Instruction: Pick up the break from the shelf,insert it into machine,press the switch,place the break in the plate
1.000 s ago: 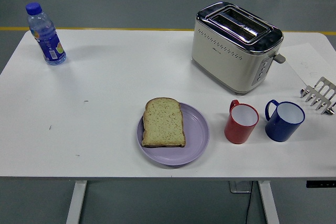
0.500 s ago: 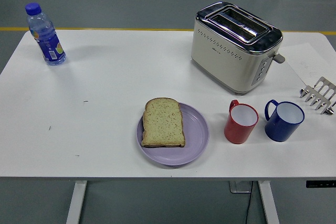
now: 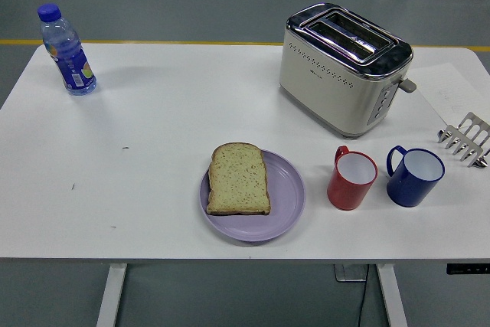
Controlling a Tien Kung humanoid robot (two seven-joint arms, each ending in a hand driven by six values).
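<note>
Evidently I see the task at its end: the bread slice [image 3: 239, 178] lies flat on the left part of the purple plate [image 3: 286, 201], so no further move seems called for. Neither robot hand is in view, so I cannot tell their state. Right of the plate stand a red mug [image 3: 352, 178] and blue mug [image 3: 415, 176], both empty. Beyond them, the toaster [image 3: 344, 67] slots hold nothing; the rack [image 3: 465, 138] sits bare.

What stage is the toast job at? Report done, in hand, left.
Done, by the look of it: the bread slice lies flat on the purple plate. The toaster slots look empty and the rack holds no bread. In hand: nothing; no robot hand is in view. Left: nothing visible.
</note>
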